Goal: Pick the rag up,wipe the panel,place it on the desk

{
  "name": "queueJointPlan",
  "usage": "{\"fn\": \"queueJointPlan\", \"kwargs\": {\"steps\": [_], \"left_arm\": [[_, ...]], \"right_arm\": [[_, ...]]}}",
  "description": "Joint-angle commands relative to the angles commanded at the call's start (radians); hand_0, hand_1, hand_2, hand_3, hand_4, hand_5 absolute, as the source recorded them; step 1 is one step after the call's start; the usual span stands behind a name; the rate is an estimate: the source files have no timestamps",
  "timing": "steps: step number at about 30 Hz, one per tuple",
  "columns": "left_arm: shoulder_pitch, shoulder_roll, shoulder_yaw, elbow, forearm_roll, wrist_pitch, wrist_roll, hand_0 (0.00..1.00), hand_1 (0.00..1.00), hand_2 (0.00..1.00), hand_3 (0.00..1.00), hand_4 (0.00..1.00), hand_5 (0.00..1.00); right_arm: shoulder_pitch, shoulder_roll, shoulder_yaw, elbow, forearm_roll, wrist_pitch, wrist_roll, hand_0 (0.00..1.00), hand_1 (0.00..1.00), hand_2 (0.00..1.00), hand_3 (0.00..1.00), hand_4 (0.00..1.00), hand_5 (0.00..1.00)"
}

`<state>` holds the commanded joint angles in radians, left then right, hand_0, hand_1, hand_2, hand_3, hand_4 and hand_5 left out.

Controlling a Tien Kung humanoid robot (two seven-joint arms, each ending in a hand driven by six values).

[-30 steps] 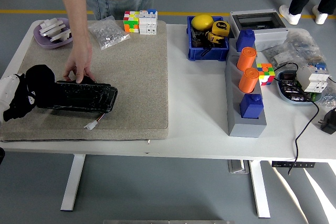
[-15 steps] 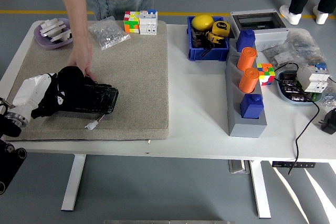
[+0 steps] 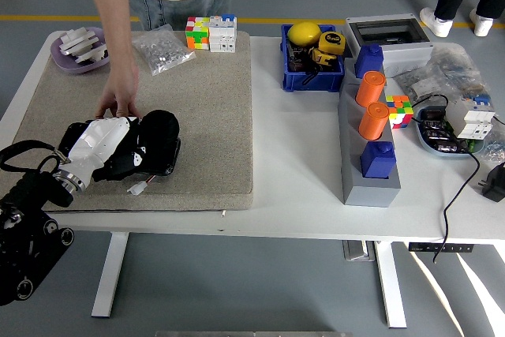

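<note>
Left hand (image 3: 102, 147) — white-backed, fingers clamped on the black rag (image 3: 154, 141) — lies on the black panel (image 3: 162, 155) near the front edge of the beige mat (image 3: 197, 108), rag bunched at the panel's right end. A person's hand (image 3: 118, 104) steadies the panel's far edge. A blue bin (image 3: 312, 73) sits mid-bench — grey tray (image 3: 367, 171) toward the right.
</note>
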<state>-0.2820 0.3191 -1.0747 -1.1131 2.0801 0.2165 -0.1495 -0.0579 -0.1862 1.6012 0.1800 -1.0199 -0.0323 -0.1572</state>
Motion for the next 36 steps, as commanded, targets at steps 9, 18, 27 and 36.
{"fn": "queueJointPlan", "kwargs": {"steps": [9, 18, 27, 36], "left_arm": [[0.000, -0.002, 0.038, -0.049, -0.005, -0.004, 0.010, 0.263, 0.214, 0.566, 0.409, 0.002, 0.002], [0.016, -0.010, 0.022, -0.038, -0.011, 0.001, 0.006, 0.263, 0.214, 0.566, 0.409, 0.002, 0.002], [0.034, -0.005, -0.040, -0.022, -0.002, 0.003, 0.003, 0.263, 0.215, 0.566, 0.410, 0.002, 0.002], [0.040, 0.027, -0.089, 0.033, -0.022, 0.006, -0.021, 0.263, 0.216, 0.565, 0.411, 0.002, 0.002]], "right_arm": [[0.000, 0.000, -0.001, 0.000, 0.002, 0.000, -0.001, 0.734, 0.639, 0.684, 0.606, 0.998, 0.491], [0.000, 0.001, -0.004, 0.000, 0.003, 0.000, 0.000, 0.734, 0.639, 0.684, 0.606, 0.998, 0.492], [-0.002, 0.000, -0.007, 0.000, 0.006, 0.000, -0.001, 0.736, 0.638, 0.684, 0.607, 0.998, 0.492], [-0.001, -0.001, -0.009, 0.000, 0.007, 0.001, -0.001, 0.736, 0.638, 0.684, 0.607, 0.998, 0.492]]}}
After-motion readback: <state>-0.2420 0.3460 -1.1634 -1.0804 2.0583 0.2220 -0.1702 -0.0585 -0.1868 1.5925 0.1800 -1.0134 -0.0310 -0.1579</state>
